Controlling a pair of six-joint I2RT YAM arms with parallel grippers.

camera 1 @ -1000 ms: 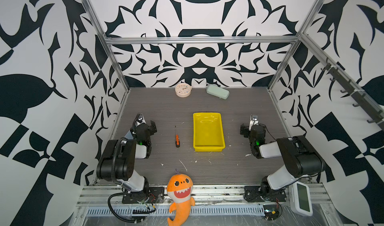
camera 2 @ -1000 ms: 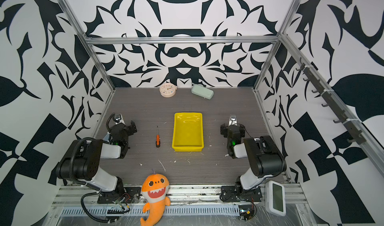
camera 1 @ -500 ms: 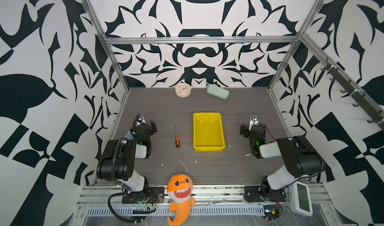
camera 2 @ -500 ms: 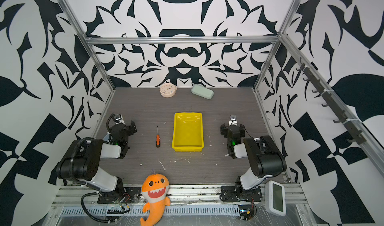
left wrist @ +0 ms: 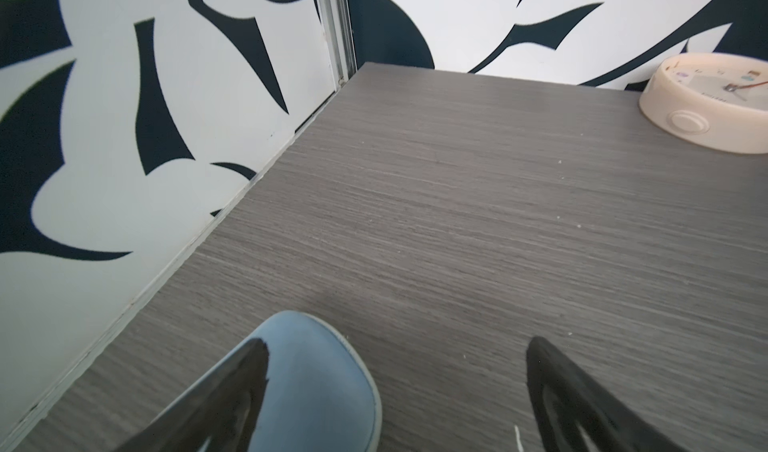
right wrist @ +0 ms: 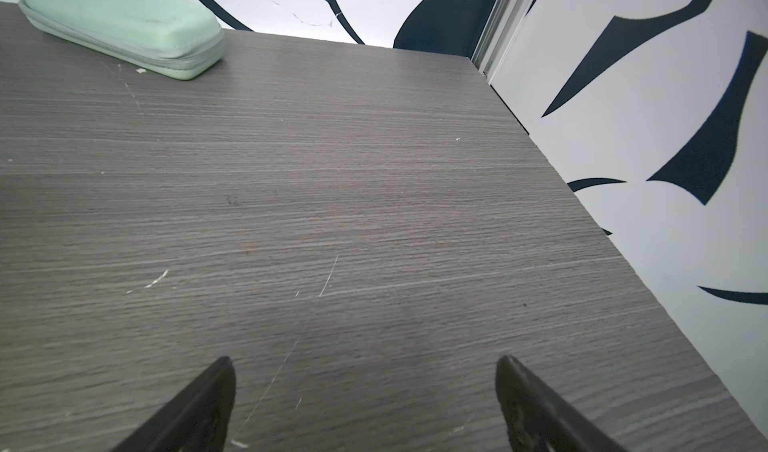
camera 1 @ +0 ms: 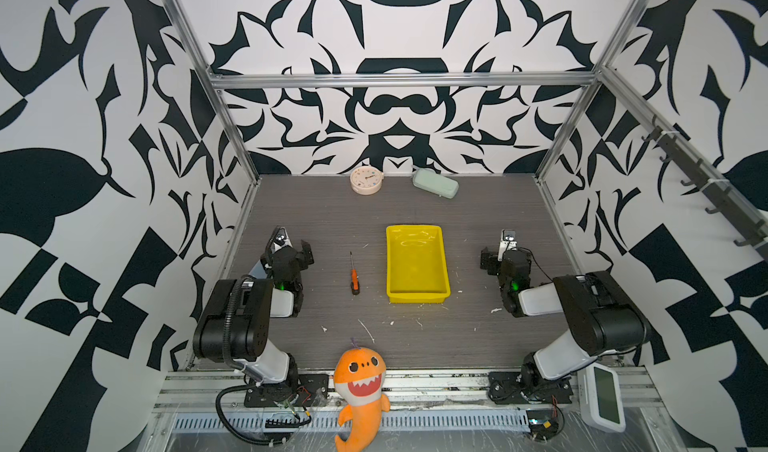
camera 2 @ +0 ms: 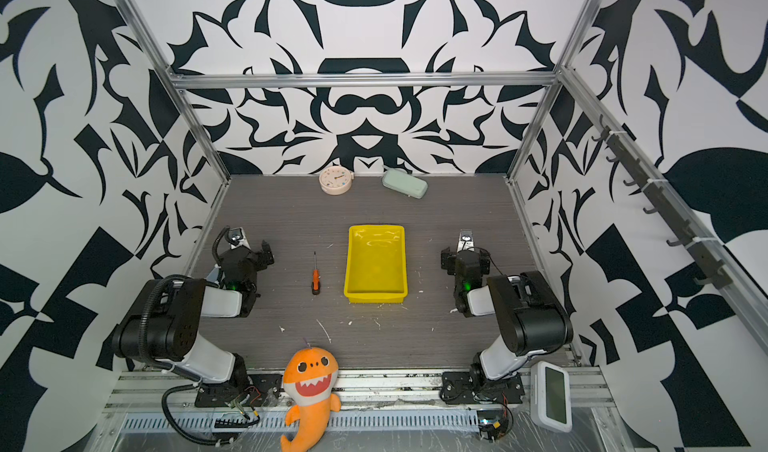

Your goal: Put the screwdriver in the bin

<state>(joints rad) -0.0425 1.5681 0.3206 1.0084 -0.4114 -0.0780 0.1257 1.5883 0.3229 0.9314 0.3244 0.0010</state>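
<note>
The screwdriver (camera 1: 354, 278) lies flat on the grey table (camera 1: 328, 217), just left of the yellow bin (camera 1: 417, 297).

The grey worktop (camera 1: 332, 217) is carrying the screwdriver (camera 1: 353, 275) beside the bin (camera 1: 417, 300); a clock (camera 1: 366, 181) and a pale green case (camera 1: 435, 183) are sitting at its back edge.

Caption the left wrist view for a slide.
Open left gripper over the gray table, blue case by one finger, cream clock beyond.
</note>
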